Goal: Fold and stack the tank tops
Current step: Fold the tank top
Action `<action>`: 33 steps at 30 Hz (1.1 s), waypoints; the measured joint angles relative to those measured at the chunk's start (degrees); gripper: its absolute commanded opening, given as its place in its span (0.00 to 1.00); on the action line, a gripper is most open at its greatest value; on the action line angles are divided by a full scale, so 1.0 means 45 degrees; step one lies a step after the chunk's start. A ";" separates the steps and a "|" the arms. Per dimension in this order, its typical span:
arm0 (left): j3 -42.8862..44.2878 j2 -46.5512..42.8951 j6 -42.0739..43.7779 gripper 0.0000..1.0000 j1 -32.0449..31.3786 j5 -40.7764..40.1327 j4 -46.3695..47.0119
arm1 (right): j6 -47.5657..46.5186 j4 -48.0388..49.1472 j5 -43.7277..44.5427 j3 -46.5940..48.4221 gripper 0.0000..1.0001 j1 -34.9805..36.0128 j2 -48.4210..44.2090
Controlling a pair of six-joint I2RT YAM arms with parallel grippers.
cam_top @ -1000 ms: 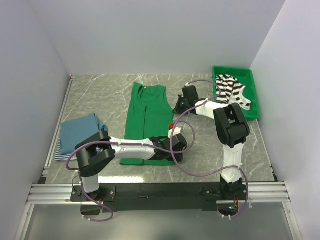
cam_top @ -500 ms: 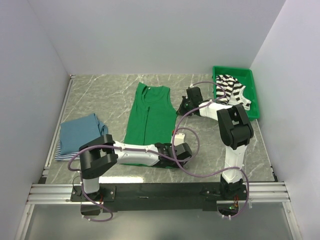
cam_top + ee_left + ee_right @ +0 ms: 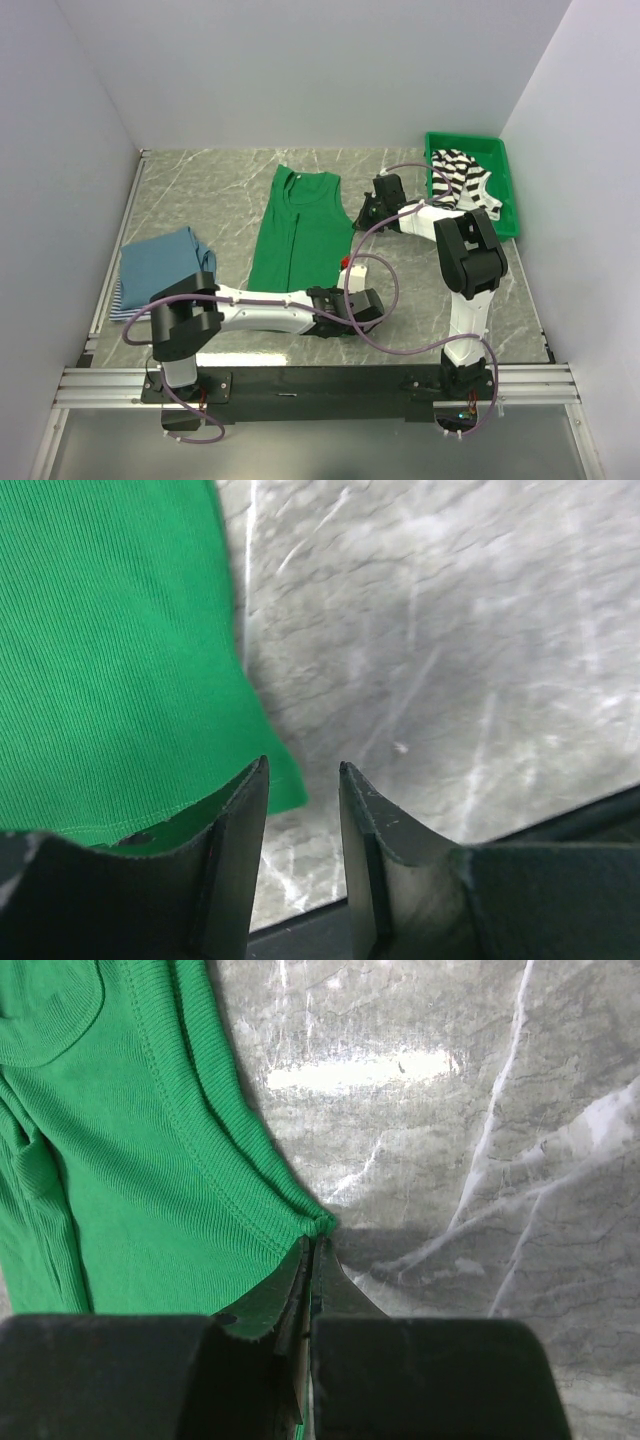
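Observation:
The green tank top (image 3: 300, 228) lies spread and slanted on the marble table. My right gripper (image 3: 358, 217) is at its right edge below the armhole; in the right wrist view the right gripper (image 3: 318, 1238) is shut on a pinch of the green tank top (image 3: 130, 1160). My left gripper (image 3: 352, 314) is at the top's near right corner. In the left wrist view the left gripper (image 3: 303, 766) is open, and the hem corner of the green tank top (image 3: 110, 650) pokes just past its left finger (image 3: 240, 830). A black-and-white striped tank top (image 3: 462, 178) lies in the bin.
The green plastic bin (image 3: 511, 200) stands at the back right. A folded blue top (image 3: 160, 260) rests on a blue-white striped one (image 3: 121, 302) at the left. White walls close in three sides. A black rail (image 3: 560, 825) runs along the near edge.
The right gripper has drawn the green top's upper side slightly to the right, so the top now lies a little more slanted. The left gripper has slid toward the near edge by the hem corner.

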 measured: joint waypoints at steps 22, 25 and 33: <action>0.0345 0.1326 -0.0044 0.01 -0.0432 -0.0049 -0.0291 | -0.0010 -0.0010 0.0000 -0.0359 0.00 -0.0262 -0.0277; -0.0272 0.0835 -0.0068 0.01 -0.0525 0.0019 0.0248 | -0.0010 -0.0097 0.0078 -0.0500 0.00 -0.0335 -0.0418; -0.2633 -0.2633 -0.0495 0.00 -0.0491 0.0073 0.1579 | -0.0010 -0.0554 0.0379 -0.0685 0.00 -0.0379 -0.0976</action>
